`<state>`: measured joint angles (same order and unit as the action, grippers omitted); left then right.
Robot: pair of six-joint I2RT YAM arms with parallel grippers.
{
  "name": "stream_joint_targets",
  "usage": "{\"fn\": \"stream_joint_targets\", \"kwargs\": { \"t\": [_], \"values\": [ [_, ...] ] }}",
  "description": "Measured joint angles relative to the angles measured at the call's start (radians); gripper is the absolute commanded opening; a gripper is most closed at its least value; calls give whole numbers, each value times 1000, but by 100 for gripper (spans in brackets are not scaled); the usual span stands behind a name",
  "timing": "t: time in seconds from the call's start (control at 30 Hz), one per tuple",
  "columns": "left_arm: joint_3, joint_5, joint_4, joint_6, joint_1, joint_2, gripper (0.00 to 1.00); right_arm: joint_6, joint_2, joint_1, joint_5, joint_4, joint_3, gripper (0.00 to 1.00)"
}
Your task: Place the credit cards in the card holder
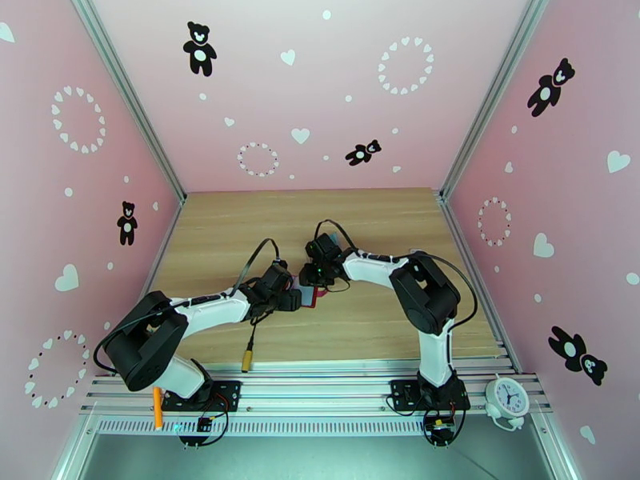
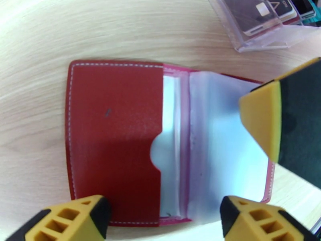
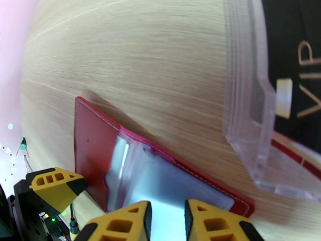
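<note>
The dark red card holder (image 2: 112, 137) lies open and flat on the wooden table, its pale clear sleeves (image 2: 224, 149) showing on the right half. My left gripper (image 2: 166, 221) stands open, straddling the holder's near edge without touching it. One finger (image 2: 261, 121) of the right gripper hangs over the sleeves' right side. In the right wrist view the right gripper (image 3: 167, 221) shows a narrow gap over the pale sleeves (image 3: 160, 185); whether it pinches them is unclear. A black VIP credit card (image 3: 297, 57) sits in the clear rack (image 3: 248, 117). From above, both grippers (image 1: 294, 299) (image 1: 314, 275) meet at the holder (image 1: 322, 296).
The clear slotted rack (image 2: 273, 33) stands just beyond the holder, holding several cards (image 2: 265, 13). A cable with a yellow plug (image 1: 247, 360) trails near the table's front. A white clock (image 1: 507, 396) and an orange pen (image 1: 158, 406) sit by the arm bases. Pink walls enclose the table.
</note>
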<state>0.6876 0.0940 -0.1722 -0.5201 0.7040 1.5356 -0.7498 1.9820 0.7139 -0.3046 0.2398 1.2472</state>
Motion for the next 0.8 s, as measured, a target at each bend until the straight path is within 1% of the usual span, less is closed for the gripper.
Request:
{"fn": "stream_joint_targets", "kwargs": {
  "t": [0.2, 0.4, 0.8],
  "values": [
    [4, -11, 0, 0, 0, 0, 87, 1, 2, 7, -1, 5, 10, 29],
    [15, -18, 0, 2, 0, 10, 88, -10, 31, 26, -32, -7, 26, 29],
    [21, -18, -3, 4, 0, 17, 88, -42, 39, 26, -82, -64, 26, 30]
  ]
}}
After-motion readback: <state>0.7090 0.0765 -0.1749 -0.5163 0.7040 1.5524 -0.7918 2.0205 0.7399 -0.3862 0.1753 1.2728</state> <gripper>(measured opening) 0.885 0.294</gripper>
